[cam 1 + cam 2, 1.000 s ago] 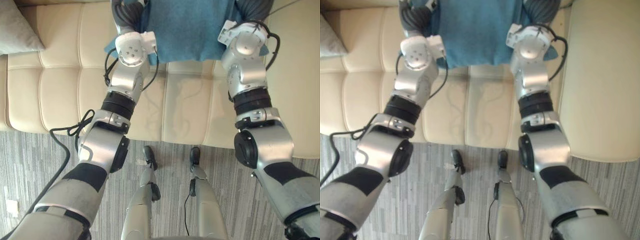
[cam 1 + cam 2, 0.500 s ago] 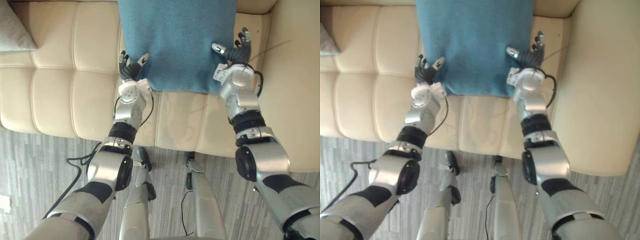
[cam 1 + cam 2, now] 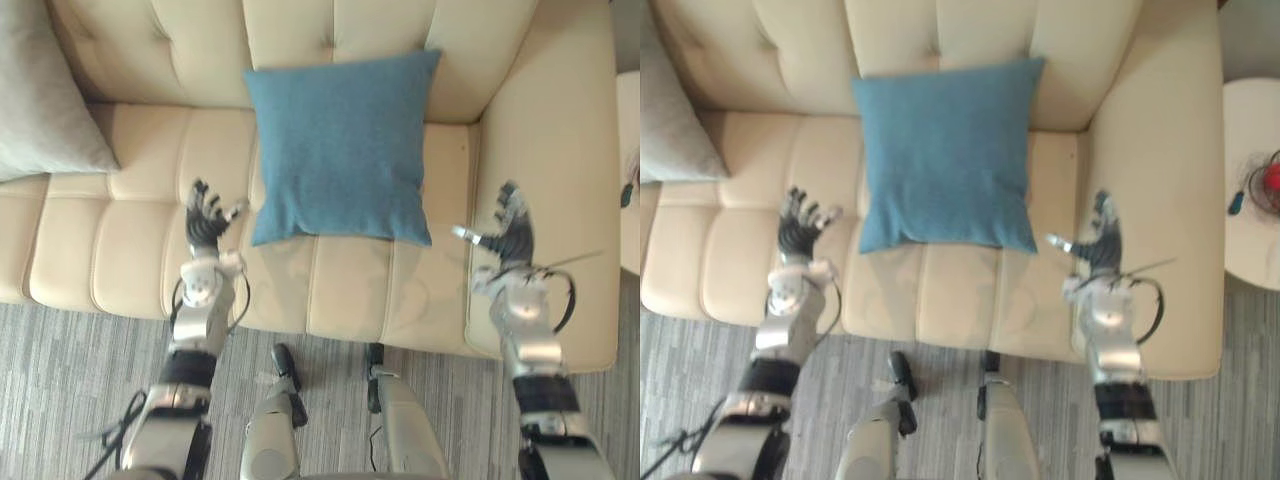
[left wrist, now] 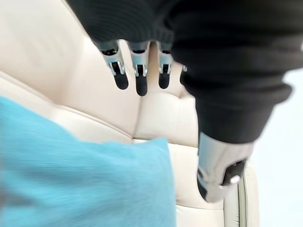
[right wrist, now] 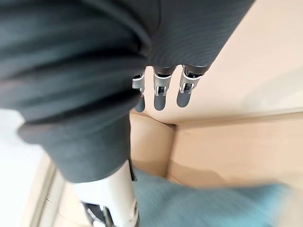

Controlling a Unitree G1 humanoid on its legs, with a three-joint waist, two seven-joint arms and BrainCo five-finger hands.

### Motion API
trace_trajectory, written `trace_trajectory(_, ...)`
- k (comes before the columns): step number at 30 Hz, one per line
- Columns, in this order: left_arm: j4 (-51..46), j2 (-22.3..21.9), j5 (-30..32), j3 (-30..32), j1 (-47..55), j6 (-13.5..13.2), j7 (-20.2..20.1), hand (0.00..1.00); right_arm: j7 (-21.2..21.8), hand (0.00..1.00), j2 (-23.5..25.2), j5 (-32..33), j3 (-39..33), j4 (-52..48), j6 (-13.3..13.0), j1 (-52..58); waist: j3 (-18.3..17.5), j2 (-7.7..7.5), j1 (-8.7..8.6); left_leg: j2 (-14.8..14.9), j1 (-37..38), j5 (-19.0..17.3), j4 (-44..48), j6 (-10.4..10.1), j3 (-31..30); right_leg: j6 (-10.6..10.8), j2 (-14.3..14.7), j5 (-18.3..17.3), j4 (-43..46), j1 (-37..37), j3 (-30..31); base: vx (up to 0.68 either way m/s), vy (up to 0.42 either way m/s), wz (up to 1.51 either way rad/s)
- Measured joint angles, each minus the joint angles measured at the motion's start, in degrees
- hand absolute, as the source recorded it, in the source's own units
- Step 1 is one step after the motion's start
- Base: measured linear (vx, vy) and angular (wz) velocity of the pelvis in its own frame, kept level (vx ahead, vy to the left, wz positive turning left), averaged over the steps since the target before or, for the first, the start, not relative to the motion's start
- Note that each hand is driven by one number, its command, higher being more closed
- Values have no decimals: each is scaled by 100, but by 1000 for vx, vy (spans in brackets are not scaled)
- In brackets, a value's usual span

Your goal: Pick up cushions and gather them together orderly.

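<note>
The blue cushion [image 3: 342,150] is sitting upright on the cream sofa [image 3: 130,160]. It is a plump square of soft woven cloth, its bottom edge resting on the seat and its top leaning on the tufted backrest, toward the sofa's right end and just short of the right armrest. The sofa's covering is looking smooth and leathery, stitched into padded panels with deep seams.

The left hand [image 3: 205,222] is hovering over the seat near its front edge, just beside the cushion's lower left corner and clear of it. It is released, its silver dark-tipped fingers [image 4: 136,80] spread straight and gripping nothing. The right hand [image 3: 512,232] is hanging over the front part of the right armrest, apart from the cushion's lower right corner. It too is released, fingers [image 5: 159,97] straight and thumb held out to the side.

At the sofa's left end a grey cushion [image 3: 45,110] of matte fabric is propped against the backrest, well apart from the blue one. In front of the sofa the floor [image 3: 60,370] is showing grey streaked planks. A round white side table [image 3: 1255,190] is standing past the right armrest.
</note>
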Motion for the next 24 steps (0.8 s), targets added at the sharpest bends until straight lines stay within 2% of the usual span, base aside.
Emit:
trace_trajectory(2, -13, -210, -1, -17, 480, 10, -75, 0, 84, 0, 372, 12, -69, 5, 0, 395, -77, -50, 14, -5, 148, -81, -44, -18, 4, 33, 8, -23, 49, 101, -11, -76, 11, -2)
trace_trajectory(4, 27, -458, 0, -28, 1097, 19, -206, 0, 182, 0, 768, 12, -116, 185, -13, 917, -213, -165, 14, -63, 422, -111, -102, 19, 8, 72, -24, -48, 2, 350, -15, -62, 10, -3)
trace_trajectory(8, 757, -774, 171, 38, 1834, 93, -493, 0, 346, 0, 1182, -171, -149, 1169, 13, 1578, -830, -209, 20, -129, 776, -132, -236, 23, -20, 166, -78, 4, -356, 841, -86, -3, 43, 7)
trace_trajectory(15, 2447, -980, 873, 464, 2077, 311, -860, 0, 568, 0, 1471, -395, -181, 2888, 57, 1617, -1319, -118, 40, -151, 1342, -275, -319, -5, 51, 230, -81, 302, -1064, 1612, -42, 17, 51, -6)
trace_trajectory(22, 3521, -978, 1541, 475, 2063, 417, -1096, 0, 589, 0, 1495, -396, -669, 3971, 88, 1462, -1426, -114, 47, -245, 1724, -287, -507, -21, 183, 274, -46, 548, -1476, 2014, 157, 41, 23, -15)
trace_trajectory(24, 3721, -976, 1689, 512, 2052, 443, -1108, 0, 593, 0, 1507, -398, -771, 4158, 126, 1463, -1446, -163, 43, -279, 1777, -289, -508, -21, 206, 286, -51, 590, -1534, 2051, 261, 24, 22, -15)
